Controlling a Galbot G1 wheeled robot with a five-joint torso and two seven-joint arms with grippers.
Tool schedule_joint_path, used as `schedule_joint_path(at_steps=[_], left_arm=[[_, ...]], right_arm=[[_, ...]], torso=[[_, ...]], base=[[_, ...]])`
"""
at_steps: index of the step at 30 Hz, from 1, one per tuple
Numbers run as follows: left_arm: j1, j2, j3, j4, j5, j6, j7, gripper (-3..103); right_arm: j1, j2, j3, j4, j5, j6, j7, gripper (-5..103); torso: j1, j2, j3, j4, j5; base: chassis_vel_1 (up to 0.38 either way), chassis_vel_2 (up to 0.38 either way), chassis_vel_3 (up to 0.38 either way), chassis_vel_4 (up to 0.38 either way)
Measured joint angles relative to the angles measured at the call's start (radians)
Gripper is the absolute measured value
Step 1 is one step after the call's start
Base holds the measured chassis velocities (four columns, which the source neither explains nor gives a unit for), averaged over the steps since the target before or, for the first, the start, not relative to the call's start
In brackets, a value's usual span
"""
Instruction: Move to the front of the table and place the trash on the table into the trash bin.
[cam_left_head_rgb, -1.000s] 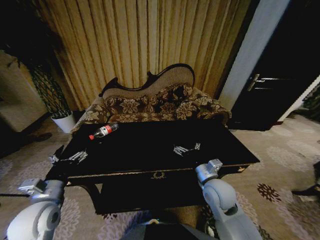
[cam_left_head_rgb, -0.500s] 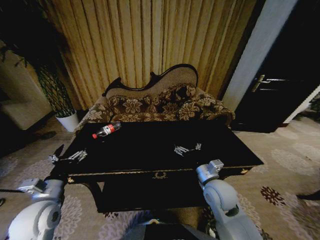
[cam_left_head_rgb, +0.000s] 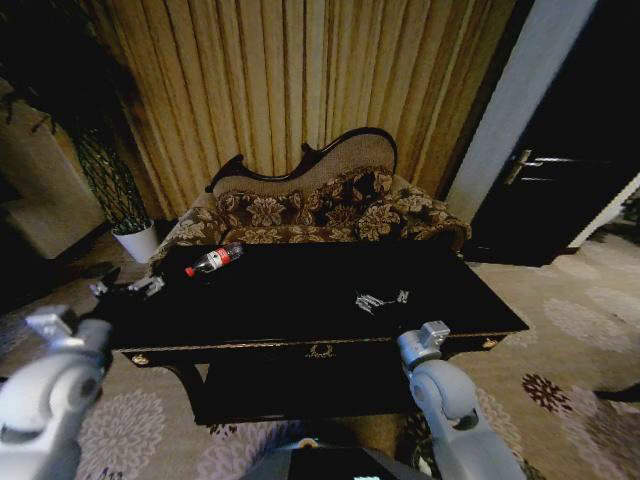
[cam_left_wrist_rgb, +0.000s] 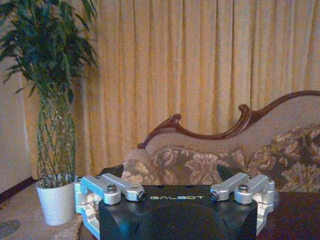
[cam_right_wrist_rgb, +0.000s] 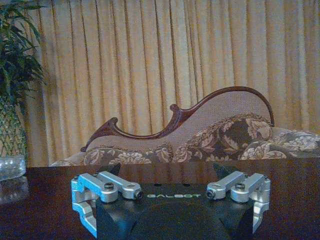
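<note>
right now you are looking at the black console table (cam_left_head_rgb: 300, 300) standing directly ahead, with the floral sofa (cam_left_head_rgb: 320, 205) and gold curtains (cam_left_head_rgb: 290, 80) behind it. the clear plastic bottle (cam_left_head_rgb: 214, 260) with its red label is lying on its side near the table's far left corner. your left gripper (cam_left_head_rgb: 122, 291) is hovering at the table's left end with its fingers spread and holding nothing. your right gripper (cam_left_head_rgb: 383, 299) is hanging over the tabletop right of centre, also spread and empty, well apart from the bottle. a potted plant (cam_left_head_rgb: 115, 195) is standing left of the sofa.
</note>
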Motion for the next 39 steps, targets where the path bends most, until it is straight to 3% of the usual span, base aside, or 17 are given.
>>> schedule_joint_path(at_steps=[4, 7, 9, 10, 12, 14, 18, 22, 25, 28, 29, 31, 34, 39], left_arm=[[-0.083, 0.143, 0.008, 0.205, -0.138, -0.025, 0.147, 100], [-0.109, 0.165, 0.017, 0.250, -0.149, -0.032, 0.198, 100], [-0.190, 0.200, 0.058, 0.365, -0.170, -0.043, 0.347, 100], [-0.190, 0.200, 0.058, 0.365, -0.170, -0.043, 0.347, 100], [-0.249, 0.218, 0.091, 0.457, -0.181, -0.044, 0.482, 100], [-0.274, 0.223, 0.108, 0.492, -0.181, -0.040, 0.506, 100], [-0.375, 0.243, 0.171, 0.595, -0.173, 0.018, 0.509, 100], [-0.432, 0.272, 0.223, 0.653, -0.156, 0.027, 0.516, 100], [-0.465, 0.289, 0.266, 0.670, -0.151, 0.016, 0.490, 100], [-0.501, 0.292, 0.325, 0.637, -0.149, 0.027, 0.351, 100], [-0.501, 0.292, 0.325, 0.637, -0.149, 0.027, 0.351, 100], [-0.524, 0.281, 0.364, 0.605, -0.152, 0.054, 0.249, 100], [-0.566, 0.268, 0.424, 0.589, -0.154, 0.070, 0.207, 100], [-0.625, 0.251, 0.500, 0.590, -0.161, 0.073, 0.211, 100]], right_arm=[[-0.002, -0.004, 0.020, -0.012, 0.002, 0.007, 0.000, 100], [-0.001, -0.004, 0.021, -0.016, 0.002, 0.008, 0.000, 100], [0.001, -0.005, 0.020, -0.027, 0.002, 0.010, 0.000, 100], [0.001, -0.005, 0.020, -0.027, 0.002, 0.010, 0.000, 100], [0.002, -0.004, 0.015, -0.031, 0.002, 0.011, 0.000, 100], [0.002, -0.004, 0.014, -0.033, 0.002, 0.011, 0.000, 100], [-0.001, -0.005, 0.013, -0.038, -0.001, 0.014, 0.000, 100], [-0.007, -0.007, 0.013, -0.045, -0.005, 0.018, 0.000, 100], [-0.008, -0.011, 0.012, -0.052, -0.008, 0.023, 0.000, 100], [-0.006, -0.015, 0.007, -0.061, -0.013, 0.027, 0.000, 100], [-0.006, -0.015, 0.007, -0.061, -0.013, 0.027, 0.000, 100], [-0.004, -0.016, 0.006, -0.064, -0.014, 0.029, 0.000, 100], [-0.003, -0.017, 0.006, -0.067, -0.014, 0.032, 0.000, 100], [-0.005, -0.020, 0.013, -0.072, -0.014, 0.039, 0.000, 100]], torso=[[0.000, 0.000, 0.000, 0.0002, 0.0000], [0.000, 0.000, 0.000, 0.0003, 0.0001], [0.000, 0.000, 0.000, -0.0002, 0.0001], [0.000, 0.000, 0.000, -0.0002, 0.0001], [0.000, 0.000, 0.000, 0.0002, 0.0000], [0.000, 0.000, 0.000, 0.0003, 0.0001], [0.000, 0.000, 0.000, -0.0001, 0.0000], [0.000, 0.000, 0.000, 0.0001, 0.0001], [0.000, 0.000, 0.000, 0.0001, 0.0002], [0.000, 0.000, 0.000, 0.0002, 0.0003], [0.000, 0.000, 0.000, 0.0002, 0.0003], [0.000, 0.000, 0.000, 0.0003, 0.0003], [0.000, 0.000, 0.000, -0.0001, 0.0005], [0.000, 0.000, 0.000, 0.0000, 0.0005]], base=[[0.000, 0.000, 0.000, 0.000], [0.000, 0.000, 0.000, 0.000], [0.000, 0.000, 0.000, 0.000], [0.000, 0.000, 0.000, 0.000], [0.000, 0.000, 0.000, 0.000], [0.000, 0.000, 0.000, 0.000], [0.000, 0.000, 0.000, 0.000], [0.000, 0.000, 0.000, 0.000], [0.000, 0.000, 0.000, 0.000], [0.000, 0.000, 0.000, 0.000], [0.000, 0.000, 0.000, 0.000], [0.000, 0.000, 0.000, 0.000], [0.000, 0.000, 0.000, 0.000], [0.000, 0.000, 0.000, 0.000]])
